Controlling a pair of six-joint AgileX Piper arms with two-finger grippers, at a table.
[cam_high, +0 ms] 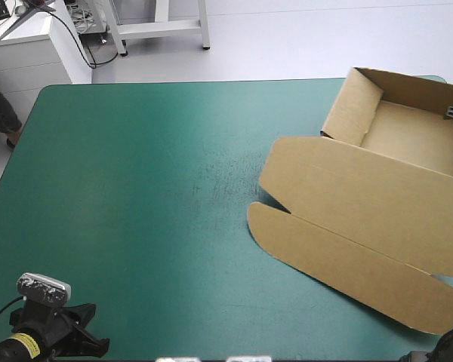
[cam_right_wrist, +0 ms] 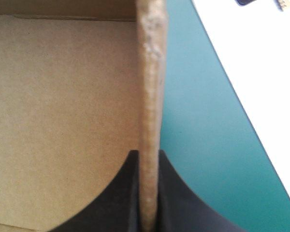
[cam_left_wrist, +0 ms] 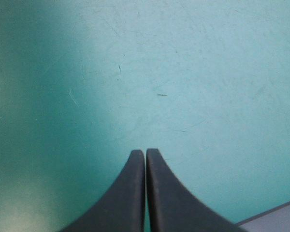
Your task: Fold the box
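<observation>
You see the box on the right half of the desk, well apart from the left fingers. Its tray part stands near the far right corner with the walls raised. The lid lies flat toward the near side and ends in a long flap with rounded corners. The board is plain brown, matt, with sharp crease lines between the panels.

The left fingers are pressed together in one pointed arch near the near left corner of the desk, over bare teal-green cover. The cover there carries fine scratches, and in the high view you find a dull, scuffed patch around its middle.

The right fingers pinch an upright wall of the box, and its rough, fibrous cut edge runs straight ahead of them. On one side of this wall lies the tray floor, on the other a strip of cover up to the desk's edge.

In the high view the right edge cuts off the box, and of the right arm a small black piece shows at the tray wall and another dark part in the near right corner.
</observation>
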